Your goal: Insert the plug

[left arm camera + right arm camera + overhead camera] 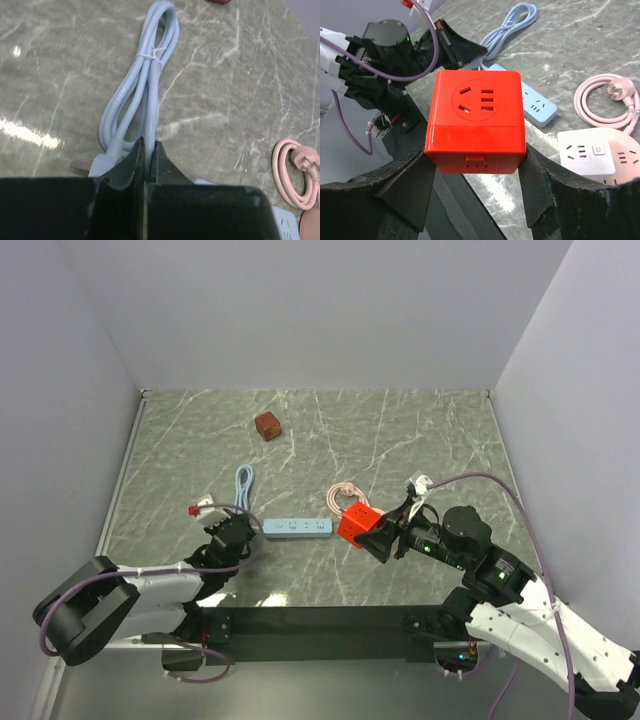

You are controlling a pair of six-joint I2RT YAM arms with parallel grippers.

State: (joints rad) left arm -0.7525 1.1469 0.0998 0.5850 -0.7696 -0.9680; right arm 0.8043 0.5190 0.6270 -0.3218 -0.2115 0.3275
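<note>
The bright red cube plug is clamped between the two fingers of my right gripper; it fills the right wrist view, socket face toward the camera, held off the table. It sits just past the right end of the light blue power strip, which also shows behind the plug in the right wrist view. My left gripper is at the strip's left end, shut on the strip's light blue cable, whose bundled coil extends away from the jaws.
A darker brownish-red cube lies at the back. A coiled pink cable lies behind the plug, and a white cube socket sits beside it. White walls enclose the marble table on three sides.
</note>
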